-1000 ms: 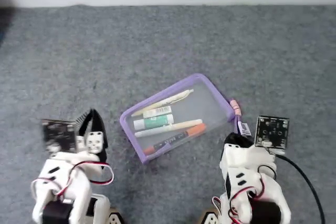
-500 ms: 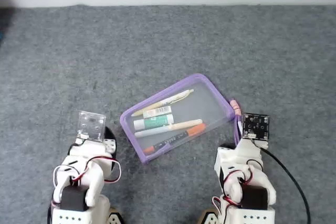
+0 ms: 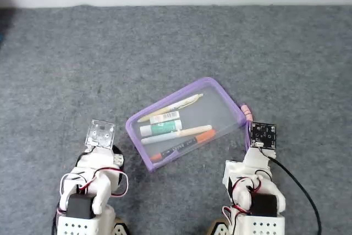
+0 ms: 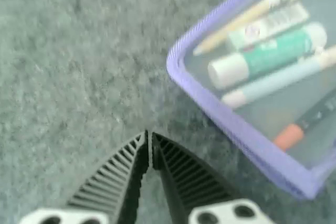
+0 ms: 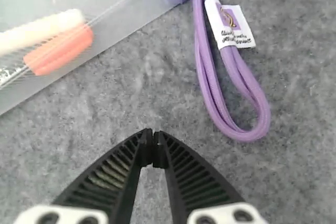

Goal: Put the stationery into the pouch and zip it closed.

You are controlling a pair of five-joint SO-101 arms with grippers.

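The clear pouch (image 3: 224, 109) holds a glue stick (image 3: 160, 129) and pens (image 3: 177, 134).

The pouch (image 3: 223, 115) with pens (image 3: 176, 134) lies on carpet (image 3: 165, 42)

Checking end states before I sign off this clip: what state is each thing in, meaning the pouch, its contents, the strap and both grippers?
pouch: flat on the carpet, zip looks closed
glue stick: capped, inside the pouch
orange marker: capped, inside the pouch
strap: slack loop on the carpet at the pouch's corner
left gripper: shut, empty
right gripper: shut, empty, beside the strap
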